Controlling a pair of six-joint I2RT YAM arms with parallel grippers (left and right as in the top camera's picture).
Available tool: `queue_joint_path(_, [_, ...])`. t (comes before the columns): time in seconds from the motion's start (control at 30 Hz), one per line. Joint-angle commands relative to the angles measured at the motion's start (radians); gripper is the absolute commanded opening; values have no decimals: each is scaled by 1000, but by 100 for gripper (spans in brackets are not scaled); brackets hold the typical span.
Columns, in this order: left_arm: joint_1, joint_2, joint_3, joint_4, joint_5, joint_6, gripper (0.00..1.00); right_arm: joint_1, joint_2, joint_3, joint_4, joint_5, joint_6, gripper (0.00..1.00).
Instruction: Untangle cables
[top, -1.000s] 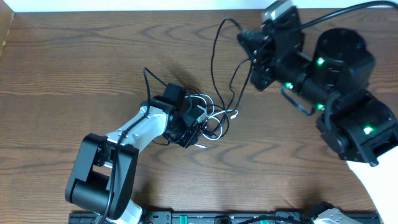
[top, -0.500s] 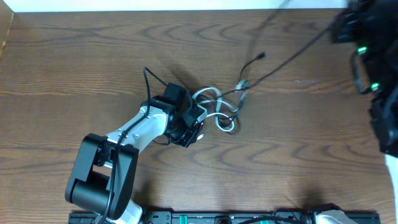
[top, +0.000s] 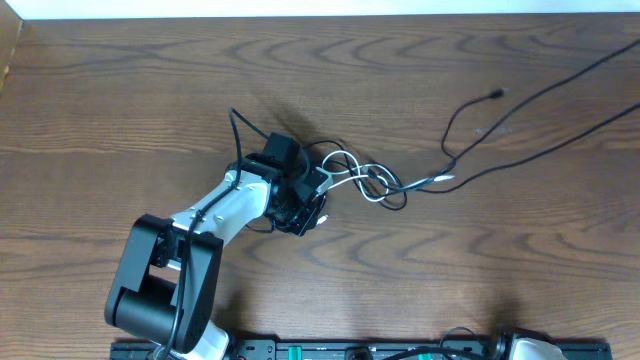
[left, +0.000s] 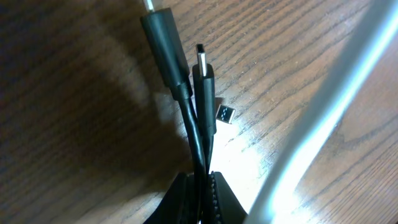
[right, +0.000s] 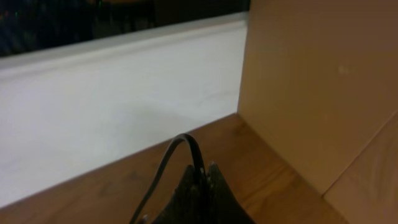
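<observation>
The cables (top: 352, 180) lie tangled mid-table, black strands looped with a white one (top: 345, 160). My left gripper (top: 303, 198) sits at the tangle's left edge. In the left wrist view it (left: 203, 182) is shut on two black cables whose plug ends (left: 204, 70) stick up past the jaws. A blurred white cable (left: 323, 118) crosses on the right. Two black strands (top: 560, 80) stretch from the tangle off the frame's upper right, and one loose plug (top: 497, 94) rests on the wood. The right arm is outside the overhead view. My right gripper (right: 204, 167) is shut on a thin black cable (right: 186, 143).
The left arm's base (top: 160, 285) stands at the front left, and a black rail (top: 350, 350) runs along the front edge. In the right wrist view, a white ledge (right: 112, 93) lies beyond the table's far edge and a beige panel (right: 311, 81) rises at the right.
The right arm has swung out of the overhead view to the upper right, dragging black strands with it. The tangle has stretched rightward. The left gripper held its place and closed fully.
</observation>
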Motion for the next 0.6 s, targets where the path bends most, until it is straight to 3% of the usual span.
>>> queue_joint_path(0.0, [2,4,-4,0,-2,-62,8,-8,-17,24,-42,-106,24,1])
queue_joint_path(0.1, [2,-19,14,-3,64,-79,8,-8,-12,24,-79,-301,-1,18])
queue_joint_path(0.13, [2,-46,32,-4,114,-79,8,-8,-5,24,-97,-399,-16,30])
queue_joint_path(0.27, [2,-199,130,-40,186,-112,8,-8,31,24,-151,-536,-22,39])
queue_joint_path(0.5, [2,-501,290,-120,186,-121,8,2,136,24,-315,-776,-68,99])
queue_joint_path(0.57, [2,-584,299,-116,186,-121,10,19,172,24,-368,-864,-106,99])
